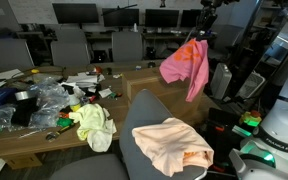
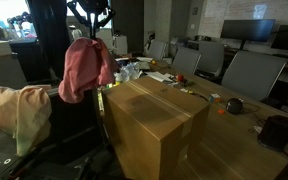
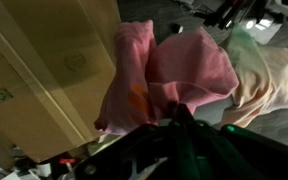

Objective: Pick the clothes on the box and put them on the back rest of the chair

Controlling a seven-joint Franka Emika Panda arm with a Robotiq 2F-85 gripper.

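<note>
- While it hangs mid-air, pink garment (image 1: 187,62) is pinched in gripper (image 1: 202,35), fingers closed on fabric
- cardboard box (image 2: 159,120) near it
- peach garment (image 1: 174,145) draped on chair backrest (image 1: 136,112)

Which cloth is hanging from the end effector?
The pink cloth, held aloft; the peach cloth lies on the chair, the yellow cloth on the table.

Dim office. Row of dark monitors (image 1: 76,13) along the back, grey desk chairs (image 1: 127,45) before them. Long wooden tabletop (image 1: 19,145) strewn with clear plastic bags (image 1: 46,98) and oddments. In an exterior view, office chairs (image 2: 249,70) line the tabletop's far side. Screens (image 2: 250,32) stand behind them, and a pale wall (image 2: 212,18) is brighter than the rest.
</note>
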